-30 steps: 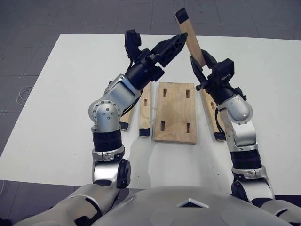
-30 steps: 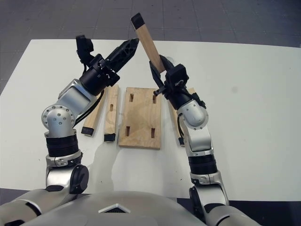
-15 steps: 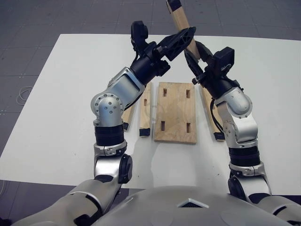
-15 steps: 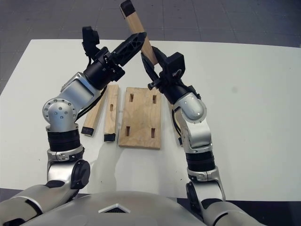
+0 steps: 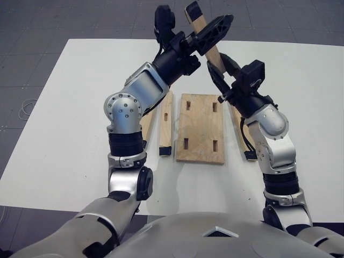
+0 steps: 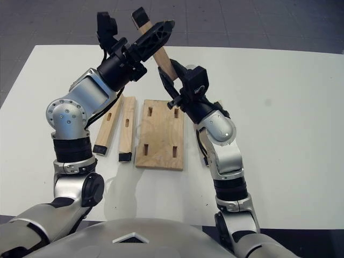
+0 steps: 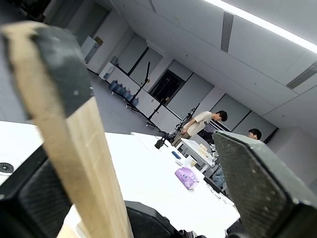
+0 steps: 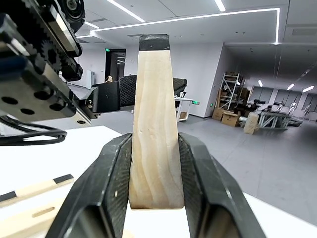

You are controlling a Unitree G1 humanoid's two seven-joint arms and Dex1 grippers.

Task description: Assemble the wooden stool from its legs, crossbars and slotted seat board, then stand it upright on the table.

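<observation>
My right gripper (image 5: 220, 63) is shut on the lower part of a wooden leg (image 5: 216, 57) with a black cap, held tilted in the air above the far end of the slotted seat board (image 5: 200, 126). In the right wrist view the leg (image 8: 153, 124) stands clamped between both fingers. My left gripper (image 5: 217, 28) is open, and its fingers straddle the upper part of the same leg. In the left wrist view the leg (image 7: 74, 148) lies against one finger, with a gap to the other.
The seat board lies flat on the white table (image 5: 70, 107). Two more wooden pieces (image 5: 166, 121) (image 5: 145, 126) lie side by side left of it. Another piece (image 5: 237, 121) lies right of it, partly hidden by my right arm.
My left gripper has risen and swung right until its fingers came around the top of the leg. The right gripper has shifted the leg slightly left.
</observation>
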